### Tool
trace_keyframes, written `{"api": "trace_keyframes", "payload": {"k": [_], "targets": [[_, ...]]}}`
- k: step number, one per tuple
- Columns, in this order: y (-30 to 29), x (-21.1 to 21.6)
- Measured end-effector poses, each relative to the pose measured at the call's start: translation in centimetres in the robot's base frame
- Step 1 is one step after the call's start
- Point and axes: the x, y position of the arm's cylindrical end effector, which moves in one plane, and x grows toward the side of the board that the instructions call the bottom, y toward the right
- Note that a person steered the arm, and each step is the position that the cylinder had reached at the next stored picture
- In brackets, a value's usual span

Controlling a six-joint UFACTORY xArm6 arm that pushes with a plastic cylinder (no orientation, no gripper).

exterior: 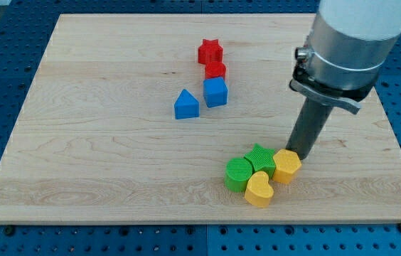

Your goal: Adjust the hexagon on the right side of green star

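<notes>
The yellow hexagon (286, 166) lies on the wooden board, touching the right side of the green star (261, 158). A green round block (239, 174) sits to the star's left and a yellow heart (259, 190) just below the star. My tip (301, 153) stands just above and right of the yellow hexagon, touching or nearly touching its top right edge.
A red star (210, 51), a red block (215, 70), a blue cube (215, 92) and a blue house-shaped block (186, 104) form a group near the board's upper middle. The board's bottom edge (200, 222) is close below the yellow heart.
</notes>
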Motion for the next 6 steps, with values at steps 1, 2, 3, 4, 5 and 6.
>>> {"api": "trace_keyframes", "payload": {"k": [1,2,3,4,5,6], "targets": [[-0.5,0.1],[-2.4,-2.0],[-6.8,-7.1],[-14.5,-8.2],[-19.0,-8.2],[-19.3,-8.2]]}}
